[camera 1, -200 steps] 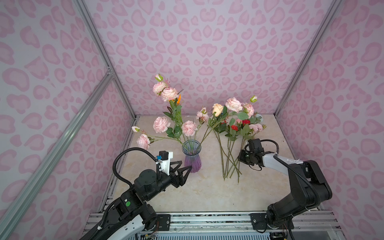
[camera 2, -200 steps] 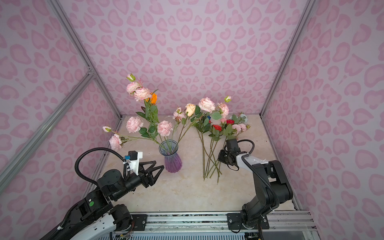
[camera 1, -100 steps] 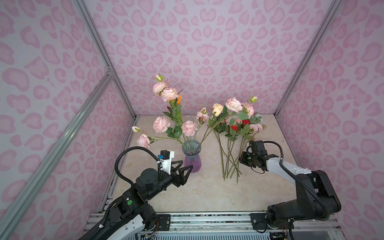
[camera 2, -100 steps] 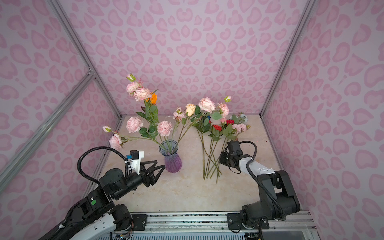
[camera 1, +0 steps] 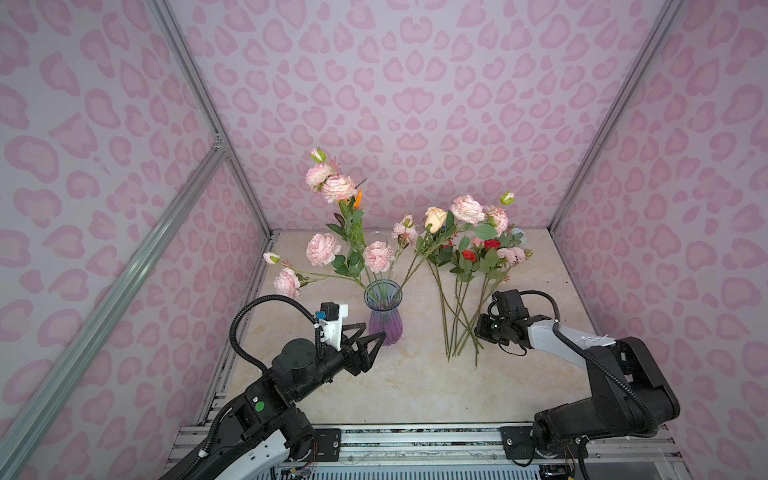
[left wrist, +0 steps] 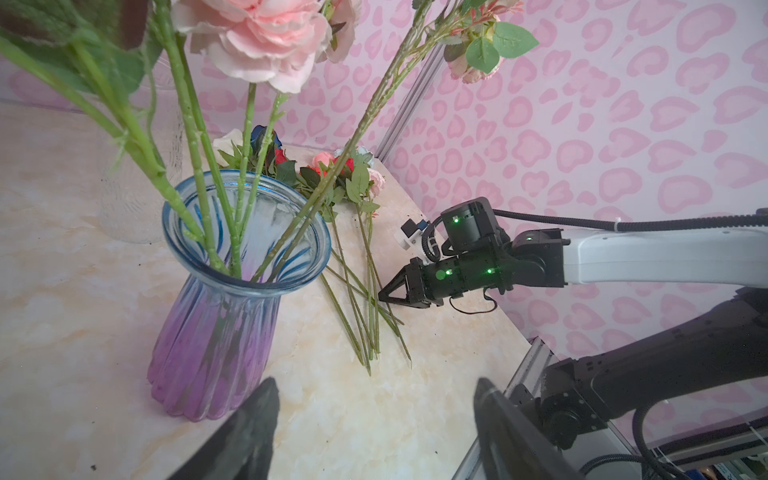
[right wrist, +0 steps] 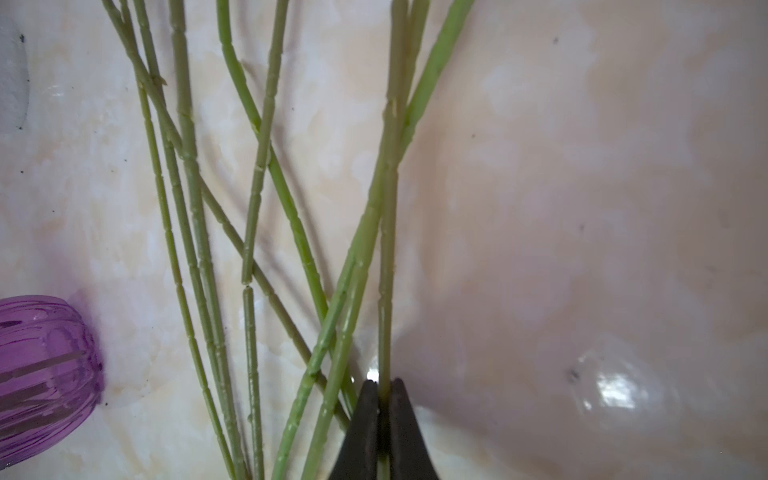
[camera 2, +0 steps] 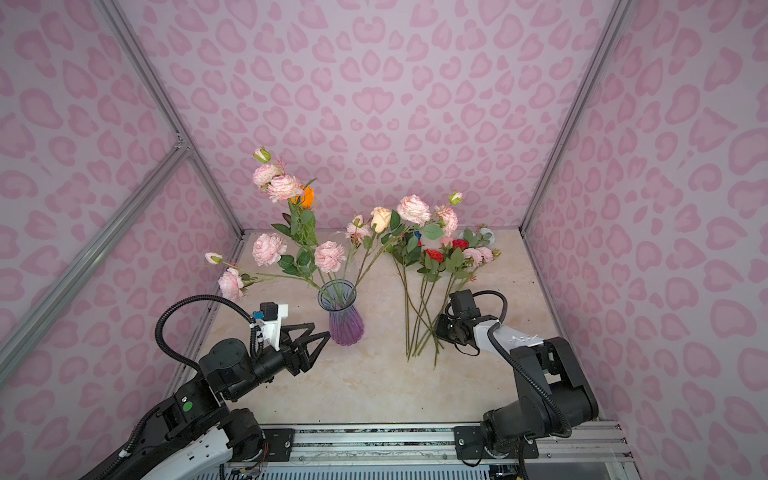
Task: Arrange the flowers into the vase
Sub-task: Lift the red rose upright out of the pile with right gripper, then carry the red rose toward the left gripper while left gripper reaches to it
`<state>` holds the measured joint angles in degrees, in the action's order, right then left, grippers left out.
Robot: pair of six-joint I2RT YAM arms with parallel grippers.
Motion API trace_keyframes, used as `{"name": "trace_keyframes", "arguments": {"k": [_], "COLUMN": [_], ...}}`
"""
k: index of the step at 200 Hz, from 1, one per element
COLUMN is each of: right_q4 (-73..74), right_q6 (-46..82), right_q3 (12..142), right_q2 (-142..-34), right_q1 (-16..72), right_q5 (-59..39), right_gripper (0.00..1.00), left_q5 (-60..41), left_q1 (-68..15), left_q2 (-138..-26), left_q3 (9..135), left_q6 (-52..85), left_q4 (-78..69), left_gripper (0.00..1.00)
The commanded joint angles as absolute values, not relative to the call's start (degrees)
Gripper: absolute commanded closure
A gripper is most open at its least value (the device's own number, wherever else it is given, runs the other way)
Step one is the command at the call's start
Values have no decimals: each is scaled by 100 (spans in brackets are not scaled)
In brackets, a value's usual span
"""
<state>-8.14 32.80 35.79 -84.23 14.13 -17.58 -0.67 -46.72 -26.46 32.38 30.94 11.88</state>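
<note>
Two black fingers (right wrist: 365,419) of the right gripper (right wrist: 383,390) are pinched together on a single green stem (right wrist: 386,270), with nothing but that stem between them. The stem belongs to the loose flowers (camera 1: 461,307), a bunch lying flat on the table (camera 1: 415,386) with its stems crossing one another. Their cut ends point toward the robot. Their red and pale pink blooms lie at the far end, near the back wall. In both top views the right gripper (camera 1: 478,332) (camera 2: 437,332) reaches in low from the right and meets the bunch on the lower part of the stems.

Left of the bunch and apart from it stands the vase (camera 1: 384,320), upright, with a blue rim and a purple body. It already holds several stems that spread outward, mostly with pale pink blooms and one orange bloom (camera 1: 356,198) high up.

On the vase's other side, the left gripper (camera 1: 374,332) is spread wide and holds nothing. Its tips are up near the height of the vase's rim. They do not touch the glass.
</note>
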Motion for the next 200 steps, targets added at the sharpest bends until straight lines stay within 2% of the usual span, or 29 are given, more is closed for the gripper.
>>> {"name": "trace_keyframes", "arguments": {"k": [1, 15, 34, 91, 145, 200], "right_q4": [-800, -793, -898, -1302, -1398, -1220], "right_q6": [3254, 3224, 3119, 2734, 2619, 2497], "right_q3": [3576, 3620, 3683, 3700, 3709, 3807], "right_q2": [-8458, -8526, -8402, -6758, -5762, -4391], "right_q1": [1415, 1415, 1415, 1769, 1974, 2493], "right_q5": [-1679, -1677, -1590, -732, -331, 634], "right_gripper": [93, 94, 100, 100, 100, 100], "left_q5": [-97, -105, -106, -26, -86, -47], "left_q1": [-4667, -4667, -4668, -4667, -4668, -4668], "left_q2": [-2683, -2706, -2697, -2782, -2906, -3039], "left_q3": [3252, 3267, 3271, 3395, 3542, 3875], "left_q6": [3094, 3093, 3103, 2989, 2909, 2692], "left_q4": [923, 923, 948, 932, 900, 976], "left_gripper": [25, 25, 26, 25, 26, 26]}}
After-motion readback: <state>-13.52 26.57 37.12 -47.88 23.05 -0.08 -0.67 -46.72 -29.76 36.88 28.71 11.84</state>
